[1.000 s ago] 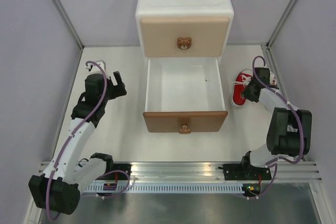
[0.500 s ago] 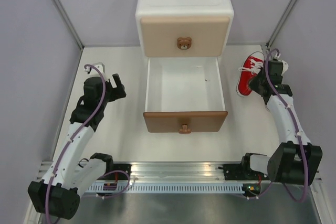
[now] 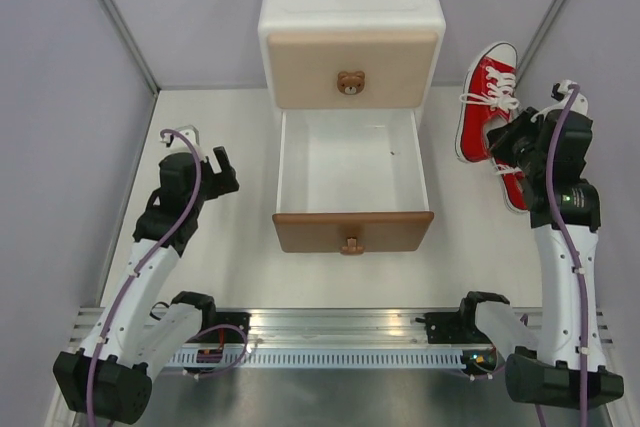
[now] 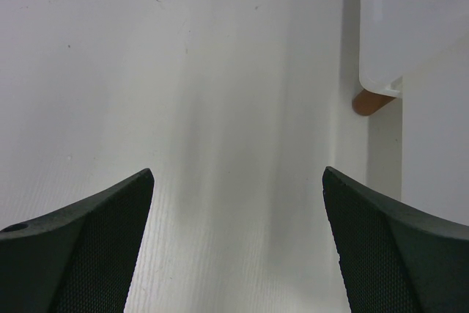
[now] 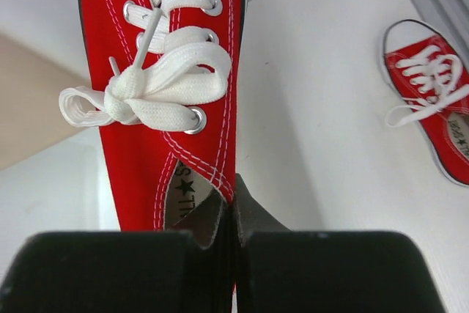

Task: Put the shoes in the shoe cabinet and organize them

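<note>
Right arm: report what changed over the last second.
The right gripper, jaws shut on one red shoe, lifted it off the table from beside the open lower drawer, raising it up and toward the back. The other red shoe was left on the table. The left gripper stayed open and barely shifted. The drawer stayed open and empty.

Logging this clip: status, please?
Left gripper: jaws open, empty. Right gripper: jaws shut on red shoe, held aloft. Other red shoe on table. Lower drawer open, empty, unobstructed.
</note>
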You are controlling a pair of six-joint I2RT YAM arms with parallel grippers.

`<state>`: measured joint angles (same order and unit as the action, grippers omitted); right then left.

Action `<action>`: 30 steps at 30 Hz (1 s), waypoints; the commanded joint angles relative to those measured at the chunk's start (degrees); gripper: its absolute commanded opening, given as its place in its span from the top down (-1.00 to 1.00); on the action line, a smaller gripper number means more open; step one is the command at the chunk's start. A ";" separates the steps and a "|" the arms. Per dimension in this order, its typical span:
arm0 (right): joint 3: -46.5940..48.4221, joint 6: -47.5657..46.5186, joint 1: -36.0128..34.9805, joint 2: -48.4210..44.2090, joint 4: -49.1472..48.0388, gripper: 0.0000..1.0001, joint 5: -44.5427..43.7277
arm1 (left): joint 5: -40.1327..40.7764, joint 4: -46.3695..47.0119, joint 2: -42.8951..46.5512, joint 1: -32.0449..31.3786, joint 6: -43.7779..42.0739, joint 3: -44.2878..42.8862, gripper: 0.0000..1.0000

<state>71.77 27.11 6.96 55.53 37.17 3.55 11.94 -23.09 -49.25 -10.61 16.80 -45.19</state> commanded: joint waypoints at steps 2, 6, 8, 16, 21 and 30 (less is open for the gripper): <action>4.00 -2.94 -2.04 -3.40 -3.50 0.99 13.21 | 1.76 0.68 0.12 0.15 -1.42 0.45 -0.96; 3.73 -4.96 -4.94 -4.73 -5.26 0.99 24.71 | 2.12 0.77 0.04 0.15 -1.24 0.72 -0.96; 4.17 -7.07 -6.08 -4.38 -5.00 0.99 26.94 | 2.21 0.68 -0.05 0.24 -1.24 0.80 -0.96; 7.60 -16.73 -13.99 0.20 3.96 0.99 35.83 | 3.35 0.77 0.03 0.15 -1.33 0.98 -0.96; 6.46 -18.24 -15.57 -1.38 4.14 0.99 36.96 | 3.09 0.77 -0.40 0.15 -1.24 0.98 -0.96; 3.73 -20.87 -18.30 -3.76 7.91 0.99 36.53 | 2.73 0.68 -0.93 0.15 -1.07 0.89 -0.96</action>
<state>74.74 9.52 -9.91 53.45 47.92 35.66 13.65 -23.66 -50.11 -10.61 16.80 -44.60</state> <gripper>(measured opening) 0.010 0.981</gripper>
